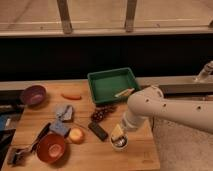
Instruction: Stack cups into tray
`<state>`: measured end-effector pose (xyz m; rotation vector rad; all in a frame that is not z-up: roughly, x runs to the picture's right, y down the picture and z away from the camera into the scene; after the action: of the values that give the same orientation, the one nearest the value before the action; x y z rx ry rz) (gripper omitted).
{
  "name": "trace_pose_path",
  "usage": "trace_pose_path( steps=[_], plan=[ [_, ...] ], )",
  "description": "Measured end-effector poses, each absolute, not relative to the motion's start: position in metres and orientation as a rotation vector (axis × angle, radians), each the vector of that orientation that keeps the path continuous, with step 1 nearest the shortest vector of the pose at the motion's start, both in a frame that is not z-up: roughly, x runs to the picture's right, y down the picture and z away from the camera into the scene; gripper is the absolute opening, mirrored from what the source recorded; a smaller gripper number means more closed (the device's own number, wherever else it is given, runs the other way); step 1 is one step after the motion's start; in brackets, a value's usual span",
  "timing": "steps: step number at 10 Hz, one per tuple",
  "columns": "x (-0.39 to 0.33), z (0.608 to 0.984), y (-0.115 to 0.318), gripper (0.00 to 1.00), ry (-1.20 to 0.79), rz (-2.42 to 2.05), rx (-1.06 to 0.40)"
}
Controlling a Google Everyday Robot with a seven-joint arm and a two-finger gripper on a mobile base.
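Near the front edge of the wooden bench (92, 152), the pincer (118, 133) hangs with its fingers apart just above a cream-white cup (119, 144) with a dark inside. The green tray (106, 86) sits behind, apart from the cup, holding one pale piece (124, 92).

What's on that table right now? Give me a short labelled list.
gripper: low over the table's front right, directly above a cup
cup: pale outside, dark inside, upright on the table, outside the tray
tray: green, at the back, holding only a pale long object
bowls: purple bowl back left; red-orange bowl front left
also: carrot left of the tray
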<state>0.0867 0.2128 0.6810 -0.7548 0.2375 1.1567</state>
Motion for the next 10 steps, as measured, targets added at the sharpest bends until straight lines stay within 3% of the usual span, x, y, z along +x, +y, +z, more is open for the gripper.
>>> trace_pose_path(
  steps=[10],
  plan=[
    [0.119,0.733,0.247,0.67,0.262,1.254,-0.75]
  ],
)
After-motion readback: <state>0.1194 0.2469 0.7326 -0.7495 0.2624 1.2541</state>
